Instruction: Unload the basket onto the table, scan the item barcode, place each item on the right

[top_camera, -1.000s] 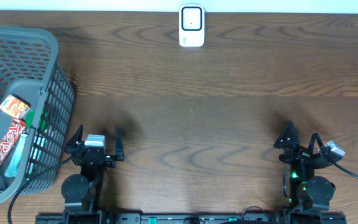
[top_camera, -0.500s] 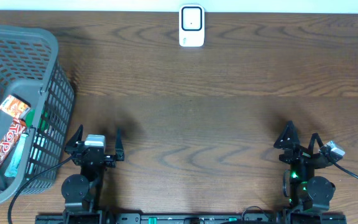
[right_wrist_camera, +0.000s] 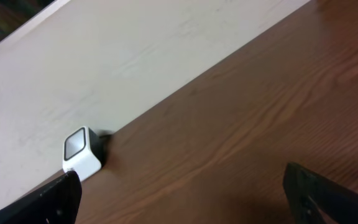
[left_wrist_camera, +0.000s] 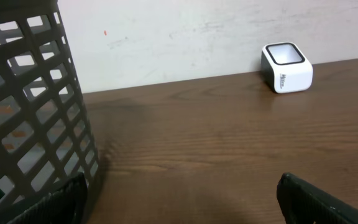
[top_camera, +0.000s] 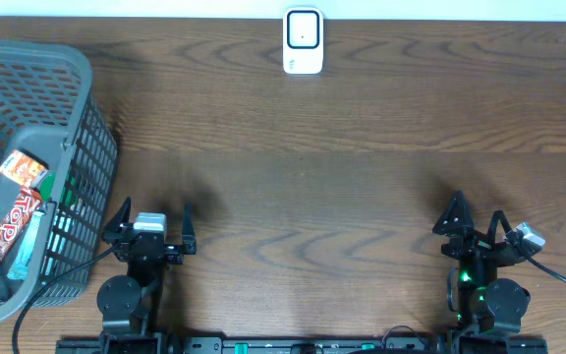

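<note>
Both tools are seen spread wide and empty at the bottom of the overhead view, the left tool (top_camera: 154,212) at lower left just beside the grey basket (top_camera: 79,147), the right tool (top_camera: 477,211) at lower right. A red snack bar (top_camera: 8,231) is laid inside the basket at the left edge, with an orange packet (top_camera: 23,168) above it in the frame. The white scanner (top_camera: 303,41) is stood at top centre of the brown tabletop (top_camera: 312,177), well apart from both tools
</note>
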`<state>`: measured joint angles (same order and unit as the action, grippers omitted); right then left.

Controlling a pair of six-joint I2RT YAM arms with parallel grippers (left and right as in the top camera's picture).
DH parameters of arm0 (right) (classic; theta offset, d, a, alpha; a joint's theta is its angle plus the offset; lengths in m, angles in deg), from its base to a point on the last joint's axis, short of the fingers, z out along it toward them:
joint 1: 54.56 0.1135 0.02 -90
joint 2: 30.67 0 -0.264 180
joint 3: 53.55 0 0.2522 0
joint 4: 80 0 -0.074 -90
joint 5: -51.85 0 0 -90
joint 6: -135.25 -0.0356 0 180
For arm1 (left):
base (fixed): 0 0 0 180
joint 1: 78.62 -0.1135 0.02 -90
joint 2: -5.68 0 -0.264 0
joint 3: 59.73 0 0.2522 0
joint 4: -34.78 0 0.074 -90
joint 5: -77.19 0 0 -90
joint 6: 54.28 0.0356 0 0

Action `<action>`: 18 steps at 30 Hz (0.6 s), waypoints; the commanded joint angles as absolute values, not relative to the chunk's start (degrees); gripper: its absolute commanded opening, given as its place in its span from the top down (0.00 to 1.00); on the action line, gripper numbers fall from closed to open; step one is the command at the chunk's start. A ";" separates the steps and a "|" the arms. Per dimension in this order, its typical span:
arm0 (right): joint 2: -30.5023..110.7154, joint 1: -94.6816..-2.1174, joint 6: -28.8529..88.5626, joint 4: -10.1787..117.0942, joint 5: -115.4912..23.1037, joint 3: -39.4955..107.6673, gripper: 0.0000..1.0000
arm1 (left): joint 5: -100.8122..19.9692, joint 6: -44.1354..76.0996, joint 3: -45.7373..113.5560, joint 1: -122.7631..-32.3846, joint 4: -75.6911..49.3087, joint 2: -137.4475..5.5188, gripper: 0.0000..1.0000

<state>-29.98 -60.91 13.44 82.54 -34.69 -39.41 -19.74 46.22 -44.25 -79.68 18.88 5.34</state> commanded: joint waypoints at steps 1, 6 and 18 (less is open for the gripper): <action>-30.02 -60.52 14.18 82.34 -34.14 -39.47 0.01 | -22.94 45.04 -45.67 -79.77 19.61 5.04 0.02; -30.02 -60.52 14.18 82.34 -34.14 -39.47 0.01 | -37.43 43.97 -43.97 -79.77 20.46 5.02 0.02; -30.02 -60.52 14.18 82.34 -34.14 -39.47 0.01 | -43.18 35.51 -36.60 -79.77 17.81 2.81 0.02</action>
<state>-29.98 -60.91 13.44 82.54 -34.69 -39.41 -38.76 38.42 -41.34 -79.68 18.16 4.19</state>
